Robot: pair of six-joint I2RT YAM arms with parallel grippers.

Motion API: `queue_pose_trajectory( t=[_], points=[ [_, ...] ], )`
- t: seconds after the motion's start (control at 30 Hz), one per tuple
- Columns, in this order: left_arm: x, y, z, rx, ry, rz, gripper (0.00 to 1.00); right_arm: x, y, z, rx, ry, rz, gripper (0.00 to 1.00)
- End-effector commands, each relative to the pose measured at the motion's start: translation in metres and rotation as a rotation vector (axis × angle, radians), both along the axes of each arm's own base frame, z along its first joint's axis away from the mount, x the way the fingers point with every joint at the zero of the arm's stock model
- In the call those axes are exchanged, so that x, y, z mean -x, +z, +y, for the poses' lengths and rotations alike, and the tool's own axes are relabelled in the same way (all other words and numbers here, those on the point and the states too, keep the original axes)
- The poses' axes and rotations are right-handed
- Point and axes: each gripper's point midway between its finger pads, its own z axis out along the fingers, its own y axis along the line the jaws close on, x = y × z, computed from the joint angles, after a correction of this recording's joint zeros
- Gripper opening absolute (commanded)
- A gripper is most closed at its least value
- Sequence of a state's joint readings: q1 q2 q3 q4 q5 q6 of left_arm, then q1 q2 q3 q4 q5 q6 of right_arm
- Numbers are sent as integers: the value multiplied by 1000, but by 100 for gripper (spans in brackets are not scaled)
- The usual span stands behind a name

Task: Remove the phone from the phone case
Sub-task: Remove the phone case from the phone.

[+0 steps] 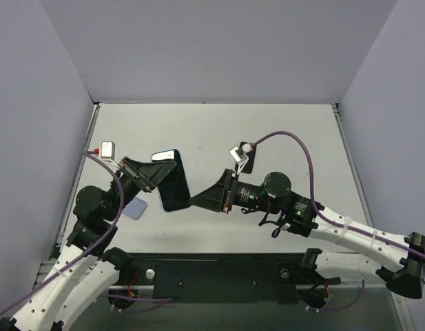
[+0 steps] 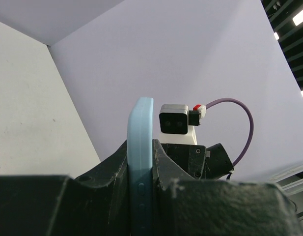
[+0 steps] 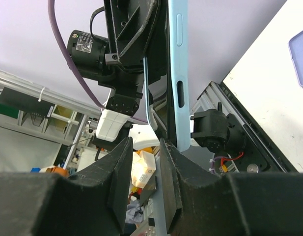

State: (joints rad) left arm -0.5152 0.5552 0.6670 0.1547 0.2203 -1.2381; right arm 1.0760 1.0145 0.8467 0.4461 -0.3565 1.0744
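While the left gripper [image 1: 159,172] clamps the light-blue phone case [image 2: 140,129] edge-on between its fingers, the phone [image 1: 175,185] sits inside that case, lifted clear of the surface [image 1: 281,131] with its dark screen facing up toward the top camera. Holding it aloft like this seems meant to leave the free long side and the corners open to the other arm. The right gripper [image 1: 195,201] has its fingers only narrowly parted, just at the lower corner of the case. In its wrist view, the case's side rail with its button slots stands just beyond the fingertips, and a thin blue lip runs down toward them. Whether a finger touches that lip cannot be told. By my reading, the peel has barely begun, and the phone is not yet out. A small pale-blue piece [image 1: 135,208] lies on the surface beside the left arm.
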Motion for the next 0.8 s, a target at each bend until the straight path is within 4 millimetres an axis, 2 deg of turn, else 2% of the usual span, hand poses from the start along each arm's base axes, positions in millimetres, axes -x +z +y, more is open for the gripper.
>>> queue_pose_trajectory(
  t=[0.0, 0.3, 0.5, 0.77],
  points=[
    [10, 44, 12, 126, 12, -111, 0, 3, 11, 4, -55, 18, -24, 25],
    [12, 48, 14, 148, 14, -120, 0, 1, 1, 6, -10, 11, -30, 25],
    [10, 44, 15, 130, 29, -113, 0, 3, 3, -4, 4, -4, -50, 27],
    [10, 47, 14, 132, 19, -118, 0, 2, 2, -1, 9, 2, -53, 28]
  ],
)
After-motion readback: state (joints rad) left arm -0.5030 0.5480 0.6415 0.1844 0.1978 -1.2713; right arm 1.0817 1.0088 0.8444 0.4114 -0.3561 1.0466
